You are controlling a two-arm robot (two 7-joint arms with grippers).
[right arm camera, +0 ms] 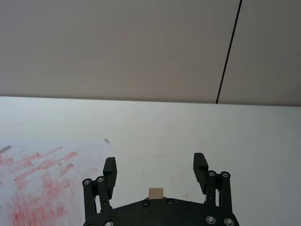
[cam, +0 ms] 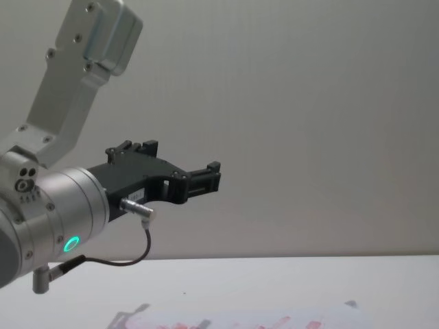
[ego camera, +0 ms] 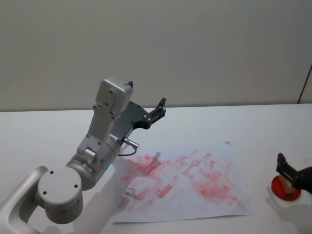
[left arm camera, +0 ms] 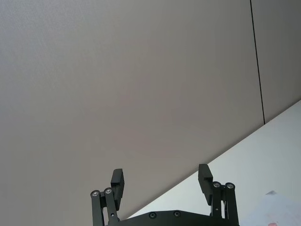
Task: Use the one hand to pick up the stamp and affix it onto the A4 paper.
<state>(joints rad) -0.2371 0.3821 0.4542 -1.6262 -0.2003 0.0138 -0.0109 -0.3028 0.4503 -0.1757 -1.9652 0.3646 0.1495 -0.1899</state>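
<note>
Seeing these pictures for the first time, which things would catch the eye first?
The white sheet of paper smeared with red-pink ink, flat in the middle, stands out most. Left of it the silver left arm is raised, its black left gripper in the air with jaws open. At the right edge the black right gripper, jaws open, is at a small tan wooden stamp on a round red pad.

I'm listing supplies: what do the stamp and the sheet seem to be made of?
The stamp looks like bare wood: a matte, light tan block, grain too small to see. The sheet looks like thin matte paper: flat, white, with smudged red ink.
</note>
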